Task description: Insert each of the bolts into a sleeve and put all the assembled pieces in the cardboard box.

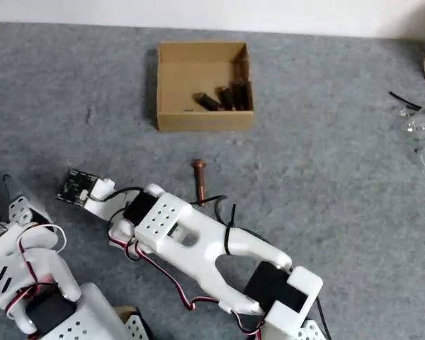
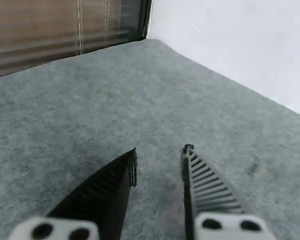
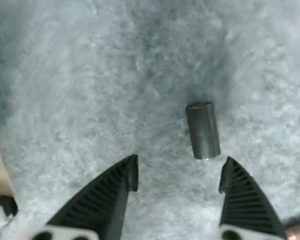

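In the cardboard box (image 1: 204, 120) several assembled pieces (image 1: 223, 98) are laid. The left gripper (image 2: 160, 152) and the right gripper (image 3: 180, 167) are held spread and empty. One bolt (image 1: 199, 180) near the box and one sleeve (image 3: 202, 131) just ahead of the right gripper are left unjoined, so one assembly is judged outstanding.

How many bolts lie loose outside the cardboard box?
1: a copper-coloured bolt lies on the carpet between the cardboard box and an arm. Others may be hidden under the arms.
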Controlling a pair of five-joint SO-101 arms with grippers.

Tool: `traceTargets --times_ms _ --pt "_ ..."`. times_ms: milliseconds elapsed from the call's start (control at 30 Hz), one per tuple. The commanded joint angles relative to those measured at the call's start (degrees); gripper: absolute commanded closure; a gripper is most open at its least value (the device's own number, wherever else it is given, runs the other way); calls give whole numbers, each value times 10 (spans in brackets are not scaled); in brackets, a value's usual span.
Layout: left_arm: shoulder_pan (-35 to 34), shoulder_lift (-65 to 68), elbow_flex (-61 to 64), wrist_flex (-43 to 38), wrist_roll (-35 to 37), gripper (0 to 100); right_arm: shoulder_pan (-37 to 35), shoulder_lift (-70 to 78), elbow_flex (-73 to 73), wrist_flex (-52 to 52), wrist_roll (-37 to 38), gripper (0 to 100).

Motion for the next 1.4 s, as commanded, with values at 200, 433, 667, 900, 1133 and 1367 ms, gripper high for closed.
traceTargets --times_ms 200,433,667,900,1133,1367 --pt "-2 -6 -26 3 7 848 8 65 -67 2 27 760" --pt "0 -6 -12 1 8 848 29 125 -145 20 52 760" --pt "0 -6 -10 1 8 848 69 203 -204 21 75 760" --pt "0 -6 -10 1 8 848 70 229 -222 23 75 761" --pt "0 -6 -8 2 8 848 42 231 -219 23 74 956" --pt "0 -6 -8 3 8 848 54 227 -218 22 71 994"
